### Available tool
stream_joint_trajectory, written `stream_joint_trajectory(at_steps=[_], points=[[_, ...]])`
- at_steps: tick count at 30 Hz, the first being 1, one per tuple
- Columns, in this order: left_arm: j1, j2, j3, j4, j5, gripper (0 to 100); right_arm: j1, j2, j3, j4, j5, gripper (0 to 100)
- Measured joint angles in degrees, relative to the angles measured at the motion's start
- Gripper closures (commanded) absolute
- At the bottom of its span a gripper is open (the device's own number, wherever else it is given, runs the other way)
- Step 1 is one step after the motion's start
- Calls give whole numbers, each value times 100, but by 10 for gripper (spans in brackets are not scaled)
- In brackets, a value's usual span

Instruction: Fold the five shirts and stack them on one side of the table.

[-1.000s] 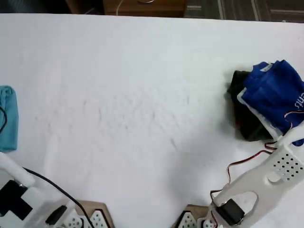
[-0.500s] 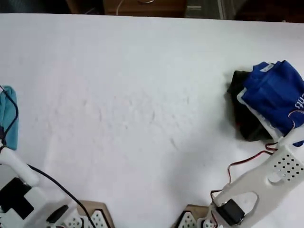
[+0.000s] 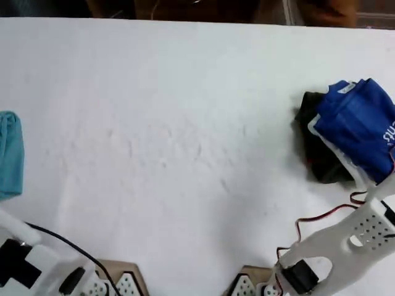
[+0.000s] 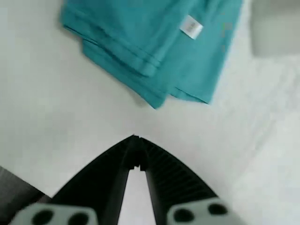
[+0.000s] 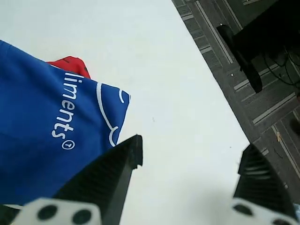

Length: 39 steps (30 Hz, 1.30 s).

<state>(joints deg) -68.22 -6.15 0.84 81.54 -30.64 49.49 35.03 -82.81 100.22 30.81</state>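
Table, right side: shirts piled, blue shirt on top, white layer under it, black shirt lowest; red cloth peeks from beneath the blue. Right gripper at the pile's near edge, fingers wide apart, empty. Left edge: teal shirt lying folded. Left gripper near it, not touching, fingers together

Teal shirt ahead of left tool: cut by frame edge. Red shirt near right tool: mostly hidden under blue shirt.
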Motion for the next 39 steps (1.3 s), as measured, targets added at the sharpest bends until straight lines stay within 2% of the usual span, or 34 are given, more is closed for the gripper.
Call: stream_joint_trajectory(at_steps=[5,11,16,21,29,35,39], points=[[-413,290,0,-1231,-211,972,-79,-1081,1222,9,-35,673],[-396,1688,0,-2514,-246,972,-888,-2901,3411,9,-369,673],[-114,2646,-35,-3341,-246,972,-1609,-4290,4712,-9,-404,673],[378,3446,-563,-3692,-264,972,-1758,-4967,5301,-44,-431,673],[791,4774,-1705,-3569,-1073,975,-1758,-5582,5468,0,-431,673],[800,5240,-2602,-2822,-1169,975,-1670,-5916,5468,0,-431,673],[826,5292,-3156,-2004,-1187,975,-1688,-6013,5468,0,-431,673]])
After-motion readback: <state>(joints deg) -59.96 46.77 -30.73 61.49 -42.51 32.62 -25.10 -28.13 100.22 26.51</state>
